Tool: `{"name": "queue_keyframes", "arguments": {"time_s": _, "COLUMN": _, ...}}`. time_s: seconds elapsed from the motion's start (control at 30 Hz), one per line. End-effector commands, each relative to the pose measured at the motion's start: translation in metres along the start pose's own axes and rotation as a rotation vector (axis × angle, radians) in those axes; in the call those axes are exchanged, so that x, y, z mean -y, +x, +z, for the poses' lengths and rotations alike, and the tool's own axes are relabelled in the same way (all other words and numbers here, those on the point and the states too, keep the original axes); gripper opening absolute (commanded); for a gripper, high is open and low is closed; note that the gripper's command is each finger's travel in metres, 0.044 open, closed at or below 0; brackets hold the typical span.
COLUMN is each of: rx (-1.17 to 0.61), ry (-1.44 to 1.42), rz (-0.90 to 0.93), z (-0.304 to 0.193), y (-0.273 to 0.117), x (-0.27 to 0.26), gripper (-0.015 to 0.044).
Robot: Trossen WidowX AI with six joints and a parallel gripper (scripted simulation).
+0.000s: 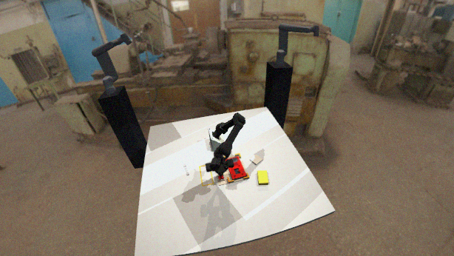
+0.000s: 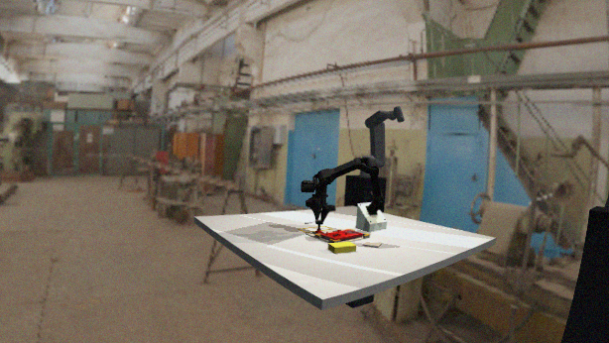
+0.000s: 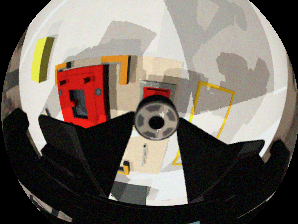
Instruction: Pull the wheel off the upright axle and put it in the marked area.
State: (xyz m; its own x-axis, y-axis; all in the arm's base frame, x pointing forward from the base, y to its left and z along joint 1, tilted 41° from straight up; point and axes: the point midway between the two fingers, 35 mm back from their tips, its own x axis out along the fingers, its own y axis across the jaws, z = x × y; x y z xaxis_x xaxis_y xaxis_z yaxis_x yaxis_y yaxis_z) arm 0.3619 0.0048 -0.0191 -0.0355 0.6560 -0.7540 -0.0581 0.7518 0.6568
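Gripper: closed on the wheel; both dark fingers hug its sides in the wrist view.
Wheel: round and grey with a dark hole in the middle. In the top and exterior views the arm hides it.
Where the wheel is: near the middle of the bench, between the red block and the yellow outline. I cannot tell if it is touching anything underneath.
Axle: hidden behind the wheel; a small red piece peeks out above it.
Yellow outline: partly covered by the right finger in the wrist view.
Yellow block: sits alone, toward the right edge of the bench.
Small white thing: too tiny to make out.
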Motion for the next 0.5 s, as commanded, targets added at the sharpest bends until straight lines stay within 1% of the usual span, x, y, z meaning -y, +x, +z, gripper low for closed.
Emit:
{"name": "queue_keyframes", "arguments": {"time_s": 0.0, "rx": -0.003, "ry": -0.005, "rz": -0.005, "z": -0.0006, "y": -0.0016, "x": 0.0004, "gripper": 0.0000}}
{"name": "queue_keyframes", "arguments": {"time_s": 0.47, "rx": -0.002, "ry": -0.004, "rz": -0.004, "z": -0.0006, "y": -0.0061, "x": 0.0004, "gripper": 0.0000}}
